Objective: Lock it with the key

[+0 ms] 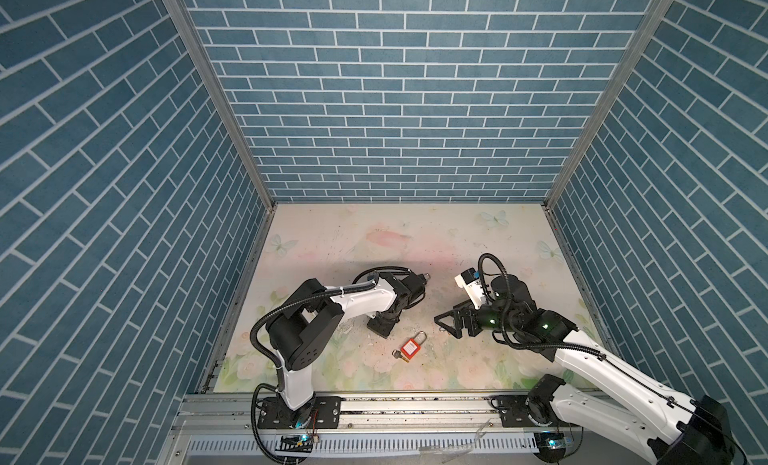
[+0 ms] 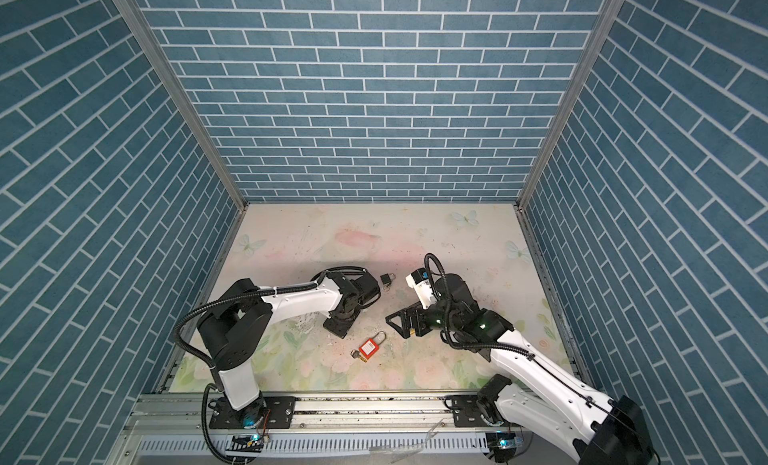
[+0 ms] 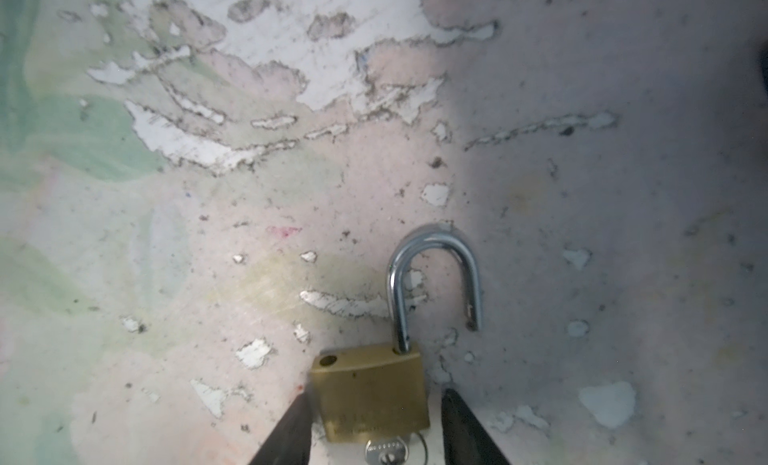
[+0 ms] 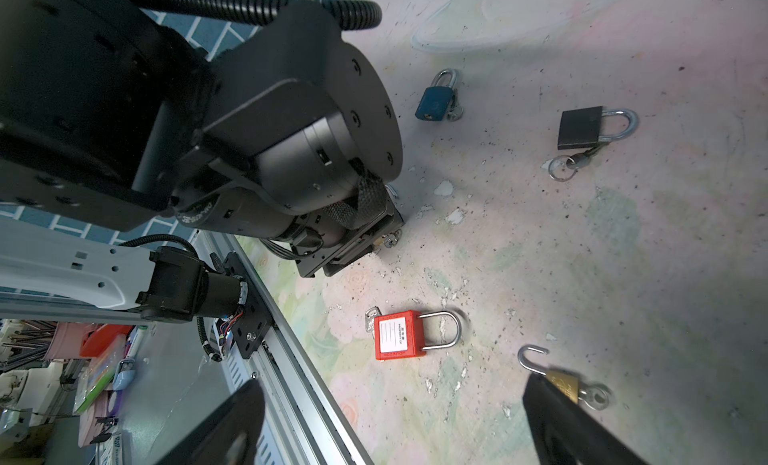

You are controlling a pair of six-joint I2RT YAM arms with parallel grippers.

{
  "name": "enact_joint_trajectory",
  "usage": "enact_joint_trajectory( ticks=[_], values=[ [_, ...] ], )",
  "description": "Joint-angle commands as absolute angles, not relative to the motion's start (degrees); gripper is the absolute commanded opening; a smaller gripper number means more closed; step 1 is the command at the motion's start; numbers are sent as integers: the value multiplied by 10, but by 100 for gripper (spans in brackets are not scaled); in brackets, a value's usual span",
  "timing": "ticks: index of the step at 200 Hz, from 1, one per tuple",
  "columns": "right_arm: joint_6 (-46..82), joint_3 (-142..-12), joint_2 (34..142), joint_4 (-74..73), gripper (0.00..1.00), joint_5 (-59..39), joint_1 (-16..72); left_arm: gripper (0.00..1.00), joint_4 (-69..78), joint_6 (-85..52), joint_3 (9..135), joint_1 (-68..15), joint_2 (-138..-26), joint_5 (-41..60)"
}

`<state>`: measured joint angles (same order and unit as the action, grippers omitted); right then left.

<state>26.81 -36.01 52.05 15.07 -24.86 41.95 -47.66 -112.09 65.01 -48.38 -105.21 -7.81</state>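
Observation:
A brass padlock (image 3: 370, 396) lies flat on the table between my left gripper's (image 3: 376, 396) black fingers. Its steel shackle (image 3: 432, 284) is raised and swung out, so the free end hangs clear of the body. A silver key (image 3: 384, 450) sits in its keyhole. One finger (image 3: 291, 429) touches the lock's side; the other stands a small gap away. In both top views the left gripper (image 1: 380, 328) (image 2: 338, 328) points down at the table and hides that lock. My right gripper (image 4: 392, 390) (image 1: 446, 321) hovers wide open and holds nothing.
A red padlock (image 4: 399, 340) (image 1: 409, 350) lies between the arms. A second brass padlock (image 4: 561, 382) with an open shackle and key lies partly behind a right finger. A blue padlock (image 4: 434, 101) and a black padlock (image 4: 582, 128) (image 2: 387, 280) lie farther back.

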Motion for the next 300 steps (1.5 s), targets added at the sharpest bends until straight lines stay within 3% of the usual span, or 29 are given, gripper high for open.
enact_joint_trajectory(
  ticks=[1,12,39,77,112,173,235,300],
  values=[
    [282,-354,512,161,97,-241,422,49,-486,-1131,621,-478,-1068,-81],
    [283,-354,512,162,97,-241,422,48,-482,-1129,618,-476,-1068,-81],
    [284,-354,511,164,97,-238,422,32,-472,-1123,615,-476,-1070,-76],
    [286,-360,514,169,97,-235,422,23,-487,-1099,627,-476,-1068,-101],
    [280,-385,518,189,97,-222,422,0,-453,-949,641,-475,-1043,-169],
    [262,-476,519,246,97,-195,415,0,-358,-604,639,-483,-973,-211],
    [281,-552,531,306,98,-242,368,0,-68,-222,519,-477,-786,-14],
    [248,-582,523,367,93,-321,351,0,120,91,445,-464,-694,179]
  ],
)
